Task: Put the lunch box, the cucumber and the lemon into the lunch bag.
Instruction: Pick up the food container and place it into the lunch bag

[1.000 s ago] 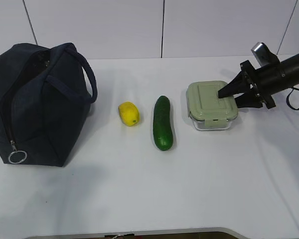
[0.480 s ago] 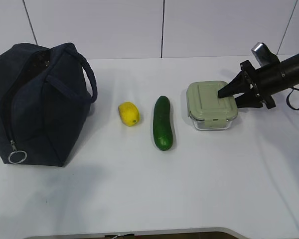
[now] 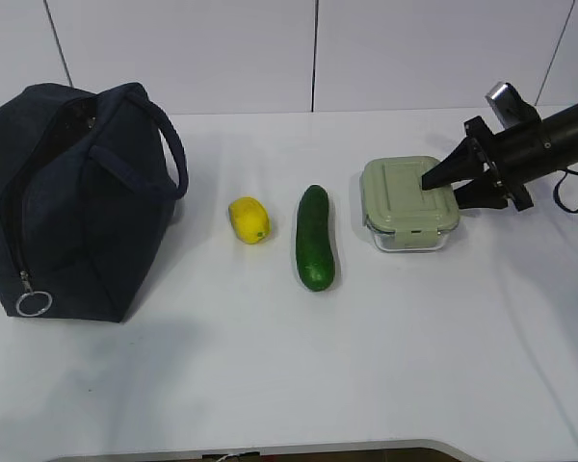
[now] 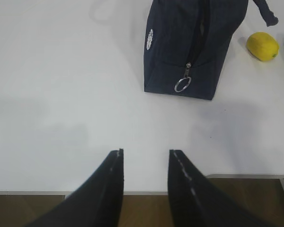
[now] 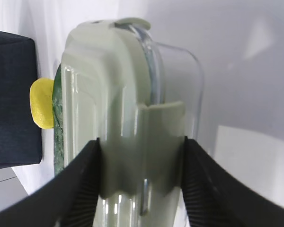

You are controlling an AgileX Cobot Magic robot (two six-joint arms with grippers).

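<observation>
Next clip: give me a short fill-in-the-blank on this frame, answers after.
1. The right gripper has its jaws around the ____.
2. Between the lunch bag and the cucumber lies the ____.
3. The left gripper holds ____.

Missing words: lunch box; lemon; nothing

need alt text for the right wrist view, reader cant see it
Close-up of the right tool, its two black fingers on either side of the side clip of a lunch box with a pale green lid. Behind the box, part of a cucumber, a lemon and a dark lunch bag show on the white table.
</observation>
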